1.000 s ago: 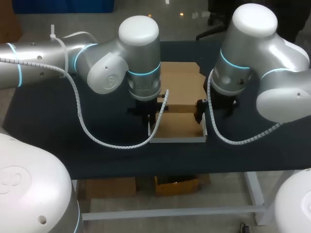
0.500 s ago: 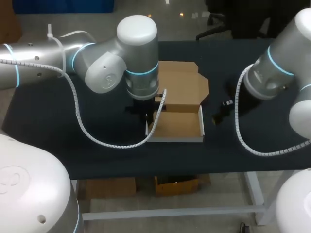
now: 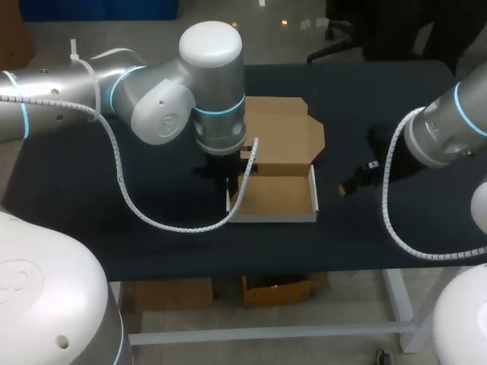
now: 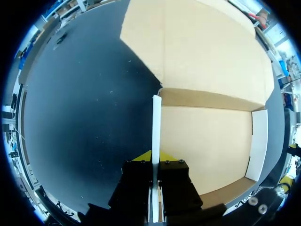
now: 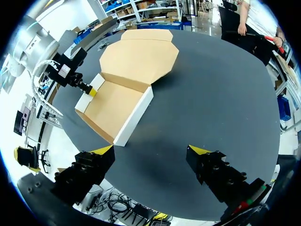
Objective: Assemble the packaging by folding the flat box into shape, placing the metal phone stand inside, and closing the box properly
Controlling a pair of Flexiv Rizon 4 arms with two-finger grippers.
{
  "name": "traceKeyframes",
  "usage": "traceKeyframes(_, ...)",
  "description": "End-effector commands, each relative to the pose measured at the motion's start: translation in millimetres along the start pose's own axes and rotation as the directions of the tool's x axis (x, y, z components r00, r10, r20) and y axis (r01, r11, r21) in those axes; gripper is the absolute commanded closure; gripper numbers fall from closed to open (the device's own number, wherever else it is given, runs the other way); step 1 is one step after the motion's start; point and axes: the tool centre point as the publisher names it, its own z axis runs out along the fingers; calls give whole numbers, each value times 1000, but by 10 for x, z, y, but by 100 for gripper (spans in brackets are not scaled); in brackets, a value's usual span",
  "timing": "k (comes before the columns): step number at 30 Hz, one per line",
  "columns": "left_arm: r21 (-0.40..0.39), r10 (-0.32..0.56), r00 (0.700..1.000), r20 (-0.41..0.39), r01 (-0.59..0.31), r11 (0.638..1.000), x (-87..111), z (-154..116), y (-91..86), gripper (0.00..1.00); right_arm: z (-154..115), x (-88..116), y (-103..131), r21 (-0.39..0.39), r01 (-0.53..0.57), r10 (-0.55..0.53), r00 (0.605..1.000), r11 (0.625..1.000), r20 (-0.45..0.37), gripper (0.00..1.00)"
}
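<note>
Cardboard, brown inside and white outside: one box (image 3: 278,196) (image 4: 202,141) (image 5: 113,101), partly formed, is sitting near the middle of the dark table surface (image 3: 114,213) (image 4: 84,94) (image 5: 211,94), well apart from its left and right edges. Its tray is standing with the left wall (image 3: 230,201) (image 4: 156,127), right wall (image 3: 314,190) (image 4: 258,141) (image 5: 134,115) and front wall (image 3: 274,217) raised, the front wall facing the near edge. Its lid flap (image 3: 285,137) (image 4: 202,47) (image 5: 138,59) is lying open and flat on the surface, stretching from the tray's rear toward the far edge. The left arm is coming in from the left edge and hanging over the tray's left side. Its left gripper (image 3: 222,179) (image 4: 156,157) (image 5: 87,90) is pointing down with the jaws clenched on the upright left wall, one yellow-tipped finger inside the tray and one outside. A white spiral cable (image 3: 152,220) is looping off this arm over the surface left of the box. The right arm is coming in from the right edge. Its right gripper (image 3: 356,180) (image 5: 150,150) is hovering above bare surface to the right of the box, clear of the right wall, with the jaws spread wide and grasping nothing. The tray floor is showing as plain brown board in all views.
</note>
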Motion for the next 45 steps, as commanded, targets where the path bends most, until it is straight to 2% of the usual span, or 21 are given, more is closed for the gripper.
traceKeyframes(1, -8, 5, 1000, 3, -5, 1000, 3, 7, -19, 100, -72, -7, -61, -32, 52, -53, 998, 998, -40, 0)
traceKeyframes(2, -12, 6, 1000, 1, -5, 1000, 1, 9, -20, 100, -107, -21, -79, -27, 61, -62, 998, 998, -29, 0)
traceKeyframes(8, -20, 9, 1000, -3, -9, 1000, 0, 11, -22, 100, -399, -77, -209, -49, 161, -166, 981, 986, -105, 0)
traceKeyframes(15, -44, 26, 1000, 5, -26, 999, -14, 24, -28, 100, -623, -124, -352, -83, 300, -310, 932, 951, -188, 0)
traceKeyframes(20, -56, 39, 999, 19, -38, 998, -21, 42, -28, 100, -730, -143, -436, -91, 361, -372, 906, 928, -199, 0)
traceKeyframes(27, -68, 55, 997, 47, -52, 996, -31, 43, -34, 100, -930, -162, -566, -164, 407, -437, 868, 898, -235, 0)
traceKeyframes(28, -68, 56, 997, 50, -52, 996, -33, 44, -35, 100, -947, -162, -578, -173, 419, -451, 858, 891, -245, 0)
traceKeyframes(30, -68, 55, 997, 56, -51, 996, -40, 48, -38, 100, -1033, -158, -647, -224, 470, -519, 804, 854, -290, 0)
traceKeyframes(31, -68, 54, 997, 57, -50, 996, -42, 50, -39, 100, -1052, -162, -661, -228, 462, -513, 808, 857, -291, 0)
traceKeyframes(32, -68, 53, 997, 61, -49, 996, -47, 54, -41, 100, -1086, -181, -670, -219, 433, -482, 832, 874, -275, 0)
traceKeyframes(45, -77, 40, 998, 55, -36, 996, -72, 57, -44, 100, -1076, -170, -661, -203, 446, -489, 826, 871, -280, 0)
